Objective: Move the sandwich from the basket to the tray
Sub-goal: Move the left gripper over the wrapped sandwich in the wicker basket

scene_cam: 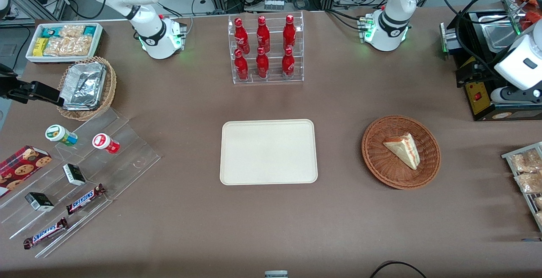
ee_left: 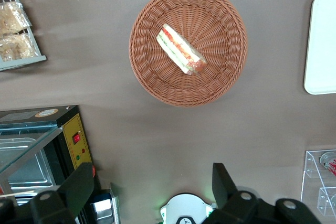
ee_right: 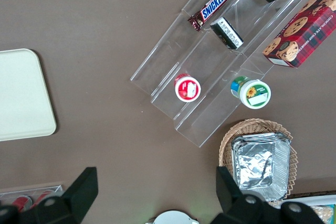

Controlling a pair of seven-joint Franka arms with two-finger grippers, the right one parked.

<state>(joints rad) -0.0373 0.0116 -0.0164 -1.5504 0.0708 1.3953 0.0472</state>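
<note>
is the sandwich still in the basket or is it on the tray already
In the basket. The sandwich lies on its side inside the basket; the tray is bare. The gripper hangs high above the table, jaws open, holding nothing.

Colours and weaves being shown on the dull brown table (scene_cam: 271, 227)

A reddish-brown woven pattern is being displayed by the basket (scene_cam: 377, 159), at 3 o'clock from the plain cream-beige tray (scene_cam: 268, 151) in the front view. Pale white bread with red-pink and green stripes along the cut edge is being shown by the sandwich (scene_cam: 402, 149) in it. The gripper (ee_left: 152, 179), black, its fingers spread wide, is being held high above the table near the basket. Bright red is being shown by six bottles (scene_cam: 262, 47) at 12 o'clock from the tray.
</note>
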